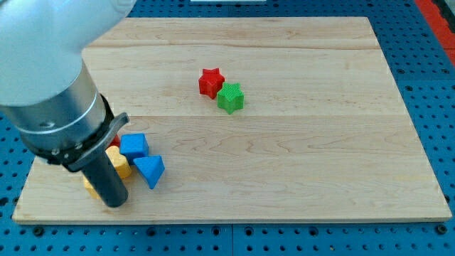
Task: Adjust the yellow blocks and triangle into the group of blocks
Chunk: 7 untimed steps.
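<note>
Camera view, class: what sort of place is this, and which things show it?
Probably a robotics lab bench: a wooden board on a blue perforated base, a robot arm, and small test blocks like the red star.

A single camera looked down at a slant from beyond the near edge of the surface [298, 156], taking in almost the whole board and some blue pegboard [426, 85] around it. It sat fairly close, probably facing the arm [50, 78], whose bulk filled the view's upper left.
</note>
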Tool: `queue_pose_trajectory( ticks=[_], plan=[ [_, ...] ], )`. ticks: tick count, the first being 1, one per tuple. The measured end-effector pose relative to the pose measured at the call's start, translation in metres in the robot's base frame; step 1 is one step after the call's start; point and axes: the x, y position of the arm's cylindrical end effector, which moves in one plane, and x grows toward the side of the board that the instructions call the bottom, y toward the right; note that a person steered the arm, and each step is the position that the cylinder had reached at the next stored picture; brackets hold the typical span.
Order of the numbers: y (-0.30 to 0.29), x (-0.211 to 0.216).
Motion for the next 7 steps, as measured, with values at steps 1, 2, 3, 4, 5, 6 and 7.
queue_pose_trajectory(
  ticks=[1,2,3,4,5,6,7],
  plan=[
    [0.001,-0.022],
    [0.031,-0.009],
    [0.056,0.007],
    [0.077,0.012],
    [0.082,0.005],
    [0.066,-0.008],
    [0.049,-0.021]
  ],
)
